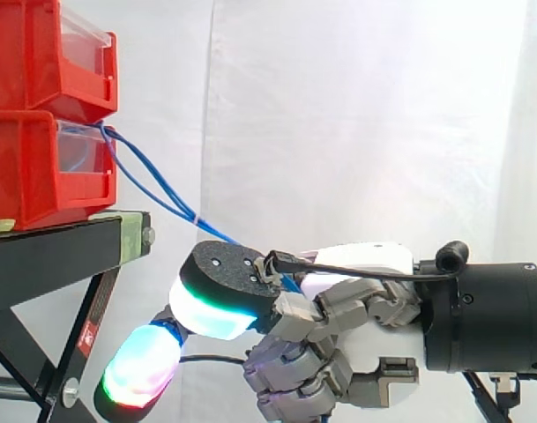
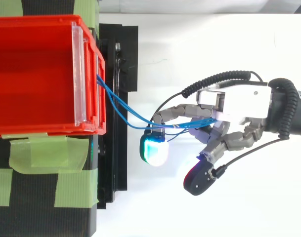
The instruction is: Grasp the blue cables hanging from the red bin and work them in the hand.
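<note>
Side view: blue cables [image 1: 194, 216] leave the front of the lower red bin [image 1: 39, 167], 1 of 2 stacked on the black stand [image 1: 56, 256], and slant down to the right into the hand [image 1: 339, 308], whose curled fingers clasp them. Top view: the blue cables [image 2: 103, 85] run from the red bin [image 2: 36, 129] across the stand's edge into the hand [image 2: 239, 101], pinched among its bent fingers.

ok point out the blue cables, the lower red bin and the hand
blue cables [image 1: 206, 224], side view, on the stretch where the strands join
lower red bin [image 1: 39, 167], side view, on its side wall
hand [image 2: 239, 101], top view, on its white back
</note>
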